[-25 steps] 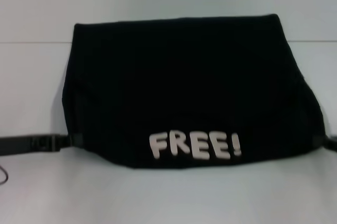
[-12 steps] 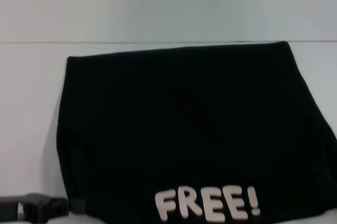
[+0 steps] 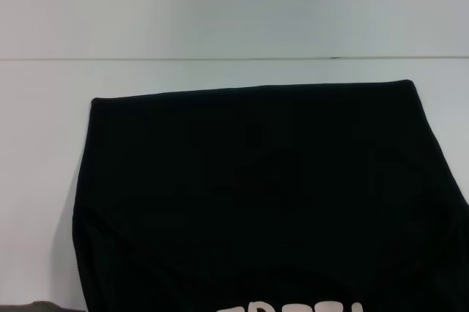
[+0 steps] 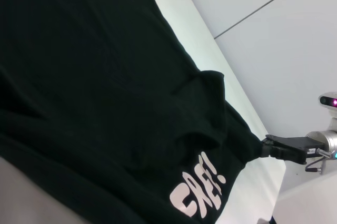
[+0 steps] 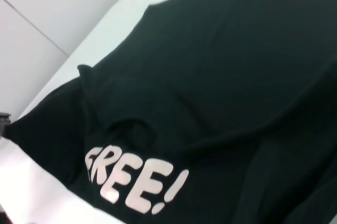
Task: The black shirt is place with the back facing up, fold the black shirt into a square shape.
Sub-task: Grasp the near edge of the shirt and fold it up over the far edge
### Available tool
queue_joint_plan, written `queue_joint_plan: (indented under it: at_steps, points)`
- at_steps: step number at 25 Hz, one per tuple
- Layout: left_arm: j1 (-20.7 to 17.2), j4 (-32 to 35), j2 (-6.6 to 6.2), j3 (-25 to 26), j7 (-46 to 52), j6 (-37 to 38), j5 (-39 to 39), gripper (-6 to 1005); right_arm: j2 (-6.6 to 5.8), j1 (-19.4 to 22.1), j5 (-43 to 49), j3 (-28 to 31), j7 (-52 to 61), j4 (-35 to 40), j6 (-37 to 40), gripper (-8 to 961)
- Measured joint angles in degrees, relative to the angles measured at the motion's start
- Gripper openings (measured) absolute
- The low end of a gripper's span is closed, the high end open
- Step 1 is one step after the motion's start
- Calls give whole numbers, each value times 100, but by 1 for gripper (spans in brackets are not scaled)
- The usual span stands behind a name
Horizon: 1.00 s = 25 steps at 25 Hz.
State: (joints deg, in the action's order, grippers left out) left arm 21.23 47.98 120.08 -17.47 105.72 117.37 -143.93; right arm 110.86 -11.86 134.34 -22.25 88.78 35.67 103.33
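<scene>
The black shirt [image 3: 256, 195] lies folded on the white table [image 3: 40, 143] and fills the lower head view, with its straight far edge across the middle. Only the tops of its white lettering [image 3: 300, 306] show at the bottom border. In the left wrist view my right gripper [image 4: 266, 148] is shut on a stretched corner of the shirt [image 4: 95, 87], near the "FREE!" print [image 4: 200, 187]. In the right wrist view the shirt [image 5: 237, 66] runs out to a taut corner at my left gripper [image 5: 3, 119], which barely shows at the picture's border.
A thin seam [image 3: 220, 58] crosses the white surface beyond the shirt. Bare table lies left of the shirt and behind it. Part of the robot's white body with a pink light [image 4: 329, 100] shows behind the right gripper.
The shirt's held edge with the lettering has slid toward me, almost out of the head view's bottom. The far edge has moved nearer. Both grippers have dropped out of the head view.
</scene>
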Motion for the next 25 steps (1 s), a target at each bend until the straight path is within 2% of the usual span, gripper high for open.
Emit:
queue_joint_plan:
  at_steps: [9, 14, 16, 20, 23, 25]
  points:
    - [157, -9, -58, 58, 0, 4, 1, -1, 7, -5, 96, 279, -208, -7, 202, 22]
    - [546, -77, -201, 269, 20, -98, 106, -2, -29, -354, 69, 662, -256, -13, 266, 23]
    - [794, -162, -295, 369, 60, -239, 241, -2, -59, -571, 67, 840, -256, -7, 279, 23]
    - [1324, -445, -512, 465, 322, -965, 397, -1, -124, -1077, 56, 1202, -245, -1, 184, 23]
    - [1719, -821, -684, 428, 527, -1862, 417, -2, -159, -1440, 56, 1377, -164, -3, -105, 23]
    - [1943, -1022, -746, 400, 617, -2440, 415, -2, -166, -1678, 56, 1439, -43, -10, -391, 23]
